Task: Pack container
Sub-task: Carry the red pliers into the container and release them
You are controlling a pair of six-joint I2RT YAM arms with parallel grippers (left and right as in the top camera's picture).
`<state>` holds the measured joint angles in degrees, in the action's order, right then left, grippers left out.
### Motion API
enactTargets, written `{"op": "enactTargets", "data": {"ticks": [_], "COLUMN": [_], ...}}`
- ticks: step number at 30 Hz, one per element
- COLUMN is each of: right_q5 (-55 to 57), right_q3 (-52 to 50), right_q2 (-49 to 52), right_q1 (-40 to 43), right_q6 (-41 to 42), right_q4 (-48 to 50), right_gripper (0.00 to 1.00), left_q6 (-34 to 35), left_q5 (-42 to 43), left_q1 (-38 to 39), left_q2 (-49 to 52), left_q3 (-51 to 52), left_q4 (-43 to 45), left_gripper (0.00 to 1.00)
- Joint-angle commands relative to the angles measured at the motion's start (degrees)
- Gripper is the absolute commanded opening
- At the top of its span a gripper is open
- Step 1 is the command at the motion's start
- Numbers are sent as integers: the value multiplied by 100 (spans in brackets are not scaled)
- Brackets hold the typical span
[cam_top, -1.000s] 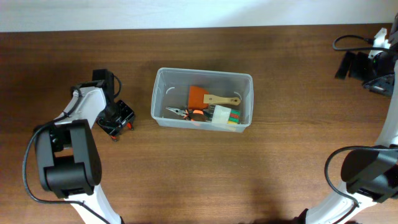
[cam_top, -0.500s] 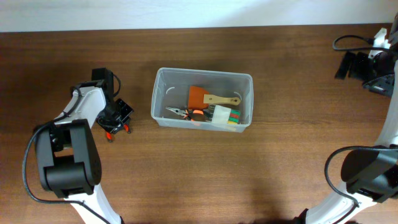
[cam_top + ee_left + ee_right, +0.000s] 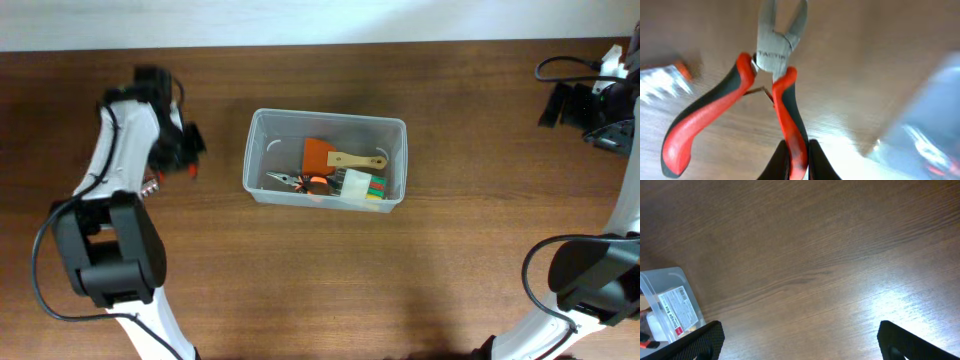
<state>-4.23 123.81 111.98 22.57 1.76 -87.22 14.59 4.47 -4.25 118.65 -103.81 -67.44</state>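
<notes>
The container [image 3: 330,117] is sitting in the middle of the overhead frame, on the brown table [image 3: 330,280]. Its long side is running from left to right. It is already holding some tools, among them an orange scraper [image 3: 318,153] with a wooden handle. They are lying mostly in its right half and lower part, so the upper left part of its floor is showing bare.

The left gripper [image 3: 186,150] is hanging to the left of the container, level with the middle of its left side but apart from the wall. The jaws are closing on cutting pliers [image 3: 773,54] with red and black handles. In the left wrist view only one handle is sitting between the fingers [image 3: 782,160]. The other handle is spreading out to the lower left, and the steel head is pointing away from the fingertips, toward the top of that frame. The container is appearing there only as a blur at the right edge.

The right gripper [image 3: 799,342] is waiting far at the upper right of the overhead frame, with its jaws wide apart and holding nothing.

In my judgement the left arm is the nearer one. The coming move is a carry to the right over the rim, and the loose handle is probably needing care there.
</notes>
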Motion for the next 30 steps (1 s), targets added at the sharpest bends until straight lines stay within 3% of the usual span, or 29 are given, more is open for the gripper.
{"op": "enactTargets", "data": {"ticks": [1,4,7,14,16,19,30], "right_q5": [-52,-52,-52,-50,-52,-52,-52], "right_q3": [-17,-17,-17,-17,-17,-17,-17], "right_q2": [-7,-7,-7,-7,-7,-7,-7], "right_q1": [-4,-4,-4,-4,-4,-4,-4], "right_q6": [66,68,66,68,66,66,68], "right_q4": [4,4,4,4,2,2,4], "right_gripper": [98,99,99,99,98,98,99], "left_q6": [-1502,-2127,-3333,-6518,-7044,-7335,-7344], "left_q5": [26,28,28,28,26,24,-470], "left_q1": [254,533,1012,2323,2592,2852,2872], "left_q2": [-92,-92,-92,17,136,415,1539], "left_q3": [-1469,-2450,-3132,-3067,-2896,-2647,-2448], "left_q4": [-426,-734,-953,-1674,-1751,-1725,-1641], "left_gripper": [2,2,2,2,2,2,2]}}
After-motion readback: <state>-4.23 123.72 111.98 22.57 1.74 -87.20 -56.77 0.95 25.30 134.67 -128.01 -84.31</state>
